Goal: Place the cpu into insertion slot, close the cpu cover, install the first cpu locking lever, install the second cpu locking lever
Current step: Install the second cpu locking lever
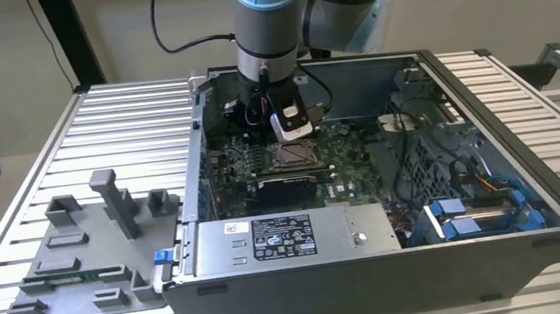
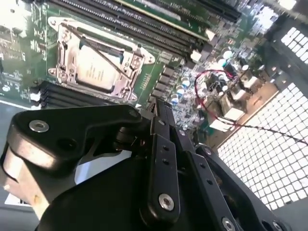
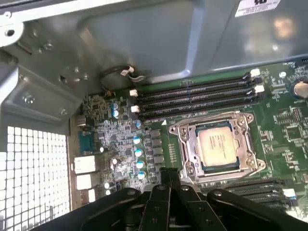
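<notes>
Silvery-tan cpu seated under closed cpu cover, fingers closed, empty.

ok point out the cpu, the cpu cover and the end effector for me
cpu (image 3: 219, 144), first wrist view, middle of its metal top
cpu cover (image 3: 186, 132), first wrist view, silvery frame edge beside the chip
end effector (image 3: 168, 180), first wrist view, tips of the dark fingers

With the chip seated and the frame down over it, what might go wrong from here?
The hand hangs close above the board, beside the cpu cover closed over the cpu. Drifting low, it might scrape the small capacitors next to the socket. A thin red wire loops over the board nearby and might snag. In the exterior view the arm stands near the case wall.
</notes>
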Controlling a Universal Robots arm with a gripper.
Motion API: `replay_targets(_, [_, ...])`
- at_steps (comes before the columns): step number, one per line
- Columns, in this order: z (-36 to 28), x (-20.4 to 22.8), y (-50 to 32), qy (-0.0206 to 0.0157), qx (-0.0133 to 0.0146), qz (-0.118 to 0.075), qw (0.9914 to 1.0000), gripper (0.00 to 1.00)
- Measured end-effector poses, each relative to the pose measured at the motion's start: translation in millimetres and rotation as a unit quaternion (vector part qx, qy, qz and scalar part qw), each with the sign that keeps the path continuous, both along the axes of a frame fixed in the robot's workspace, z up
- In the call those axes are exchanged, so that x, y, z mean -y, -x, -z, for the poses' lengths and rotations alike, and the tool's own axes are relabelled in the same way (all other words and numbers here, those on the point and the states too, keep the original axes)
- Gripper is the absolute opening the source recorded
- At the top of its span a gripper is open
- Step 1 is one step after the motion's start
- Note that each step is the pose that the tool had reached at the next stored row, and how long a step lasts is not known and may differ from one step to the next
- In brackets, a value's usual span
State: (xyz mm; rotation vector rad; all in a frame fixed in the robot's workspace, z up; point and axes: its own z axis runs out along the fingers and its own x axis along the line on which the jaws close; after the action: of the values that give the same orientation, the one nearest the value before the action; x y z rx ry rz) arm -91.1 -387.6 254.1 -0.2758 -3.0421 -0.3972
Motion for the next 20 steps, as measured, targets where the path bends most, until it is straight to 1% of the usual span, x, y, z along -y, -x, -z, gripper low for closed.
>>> replay_targets(3, [-0.3, 4.1, 0.2, 0.0108, 0.0000, 0.000, 0.99994, 0.00])
replay_targets(4, [-1.2, 4.9, 0.2, 0.0132, 0.0000, 0.000, 0.99991, 0.00])
replay_targets(5, [-4.8, 5.1, 0.2, 0.0138, -0.0001, 0.000, 0.99990, 0.00])
replay_targets(6, [-9.3, 5.1, 0.2, 0.0137, 0.0000, 0.000, 0.99991, 0.00])
replay_targets(8, [-16.8, 6.4, 0.1, 0.0146, 0.0000, 0.000, 0.99989, 0.00])
replay_targets(9, [-19.2, 7.5, 0.1, 0.0160, 0.0000, 0.000, 0.99987, 0.00])
replay_targets(10, [-20.1, 9.2, 0.1, 0.0191, 0.0001, 0.000, 0.99982, 0.00])
replay_targets(11, [-20.6, 10.8, -0.3, 0.0233, -0.0001, 0.000, 0.99973, 0.00])
replay_targets(12, [-20.8, 11.9, -1.2, 0.0285, -0.0003, 0.000, 0.99959, 0.00])
replay_targets(13, [-20.9, 12.9, -3.4, 0.0328, -0.0006, 0.000, 0.99946, 0.00])
replay_targets(14, [-21.0, 14.4, -6.7, 0.0343, -0.0009, 0.000, 0.99941, 0.00])
replay_targets(15, [-20.8, 15.1, -11.1, 0.0345, -0.0010, 0.000, 0.99940, 0.00])
replay_targets(18, [-19.8, 15.5, -19.4, 0.0346, -0.0008, -0.003, 0.99940, 0.00])
replay_targets(20, [-18.2, 15.4, -22.8, 0.0346, -0.0003, -0.005, 0.99939, 0.00])
